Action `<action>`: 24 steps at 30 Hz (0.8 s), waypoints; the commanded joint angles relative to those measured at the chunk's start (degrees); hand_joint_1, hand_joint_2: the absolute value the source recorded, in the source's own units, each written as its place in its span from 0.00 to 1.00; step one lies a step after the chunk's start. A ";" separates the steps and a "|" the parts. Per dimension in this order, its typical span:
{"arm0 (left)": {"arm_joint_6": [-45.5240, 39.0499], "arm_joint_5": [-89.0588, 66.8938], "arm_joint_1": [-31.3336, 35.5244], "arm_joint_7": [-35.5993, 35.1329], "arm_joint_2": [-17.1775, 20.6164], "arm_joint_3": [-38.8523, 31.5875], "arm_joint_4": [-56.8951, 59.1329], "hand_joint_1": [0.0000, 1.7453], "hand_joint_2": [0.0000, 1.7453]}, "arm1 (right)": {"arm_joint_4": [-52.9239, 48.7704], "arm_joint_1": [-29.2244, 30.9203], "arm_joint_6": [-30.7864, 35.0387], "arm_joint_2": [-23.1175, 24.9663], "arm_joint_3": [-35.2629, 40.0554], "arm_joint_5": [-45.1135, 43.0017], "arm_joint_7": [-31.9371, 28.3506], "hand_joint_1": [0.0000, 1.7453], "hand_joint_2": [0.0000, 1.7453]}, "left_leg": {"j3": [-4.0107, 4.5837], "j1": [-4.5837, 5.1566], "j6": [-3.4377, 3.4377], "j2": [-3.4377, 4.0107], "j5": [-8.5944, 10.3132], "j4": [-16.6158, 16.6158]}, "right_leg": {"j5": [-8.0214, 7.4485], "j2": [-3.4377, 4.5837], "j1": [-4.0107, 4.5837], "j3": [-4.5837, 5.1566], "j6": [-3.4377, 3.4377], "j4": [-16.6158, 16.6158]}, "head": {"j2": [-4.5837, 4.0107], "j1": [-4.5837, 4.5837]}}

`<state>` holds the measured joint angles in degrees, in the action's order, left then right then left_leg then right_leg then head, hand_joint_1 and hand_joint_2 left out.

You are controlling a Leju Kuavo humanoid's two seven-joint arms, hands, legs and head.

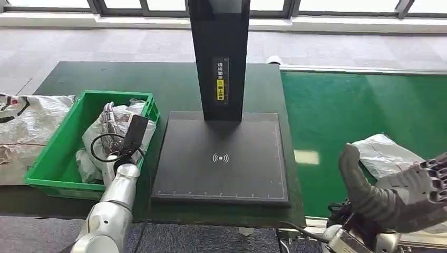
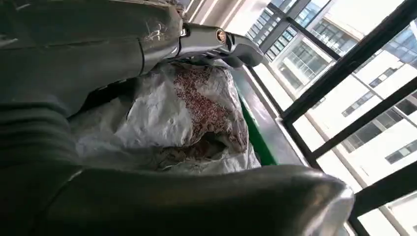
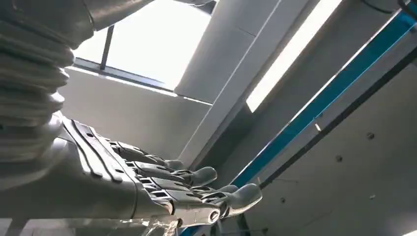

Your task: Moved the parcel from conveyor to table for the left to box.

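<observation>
The parcel [image 1: 382,154], a crinkled white-grey plastic bag, lies on the green conveyor [image 1: 337,110] at the right of the scene, towards its near edge. The right hand [image 1: 392,192] sits just near and right of it, thumb raised towards the bag's left end and the darker fingers reaching over its near right part; in the right wrist view the fingers [image 3: 196,189] lie extended side by side with a scrap of crinkled plastic under them, so the hand looks flat and apart, resting on or just above the bag, not clamped on it. Whether it touches I cannot tell. The bag's long axis seems to run from far left to near right, roughly across the line of the thumb.

The table's target, the black scanner pad [image 1: 221,158], lies well to the left of the parcel, across the conveyor's edge. So the coming move, as I judge it, is a close-up of the fingers and a carry leftwards.

The left hand [image 1: 118,139] is far from all this, down in the green bin [image 1: 58,158] at the left among bagged parcels [image 2: 187,118], fingers around one; a firm grip cannot be told
</observation>
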<state>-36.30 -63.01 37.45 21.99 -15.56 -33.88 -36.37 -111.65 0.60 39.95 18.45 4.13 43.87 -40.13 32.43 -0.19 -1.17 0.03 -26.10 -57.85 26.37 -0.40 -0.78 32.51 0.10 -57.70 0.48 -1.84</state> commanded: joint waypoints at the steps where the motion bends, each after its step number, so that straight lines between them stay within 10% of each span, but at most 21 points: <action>1: 0.71 4.52 -4.15 2.52 -0.77 1.77 -4.54 0.00 0.00 | 1.82 -3.58 0.05 1.55 -2.20 -0.29 0.13 0.00 1.00 | 0.10 -0.05 -0.01 -0.03 0.05 0.11 | -0.05 -0.01 0.07 0.08 -0.04 0.14 | 0.00 0.00; 12: 4.01 22.81 -22.62 7.07 -4.25 16.92 -33.31 0.00 0.00 | -0.37 -5.47 0.05 1.55 -6.23 -0.16 0.13 0.00 1.00 | 0.32 -0.04 -0.11 0.13 -0.15 0.13 | 0.05 0.28 0.17 0.33 -0.06 0.18 | 0.00 0.00; 17: -3.70 34.99 -30.48 18.01 -3.11 32.32 -49.94 0.00 0.00 | 10.61 -0.24 0.05 1.55 -22.19 2.97 1.48 0.00 1.00 | 0.47 -0.10 0.00 -0.01 -0.21 0.10 | 0.07 0.12 0.19 0.40 -0.01 0.24 | 0.00 0.00; 18: -3.70 35.14 -31.13 18.01 -3.26 33.14 -51.56 0.00 1.00 | 12.55 1.02 0.05 1.55 -24.50 2.32 0.13 0.00 1.00 | 0.55 -0.15 -0.01 0.08 -0.25 0.00 | 0.06 0.22 0.25 0.50 -0.02 0.18 | 0.00 0.00; 24: -3.70 39.55 -33.81 18.01 -0.86 40.19 -61.69 0.00 1.00 | 22.69 6.79 0.05 1.55 -37.63 6.23 0.13 0.00 1.00 | 0.77 -0.12 0.02 0.08 -0.25 -0.01 | 0.03 0.11 0.23 0.60 0.01 0.17 | 0.00 0.02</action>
<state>-39.71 -27.83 10.99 40.30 -19.26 -7.92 -81.73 -105.05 -0.40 39.95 18.45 -12.82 46.99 -39.56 33.24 -0.21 -1.19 0.05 -26.35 -57.90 26.47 -0.37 -0.65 33.18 0.09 -57.69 0.48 -1.81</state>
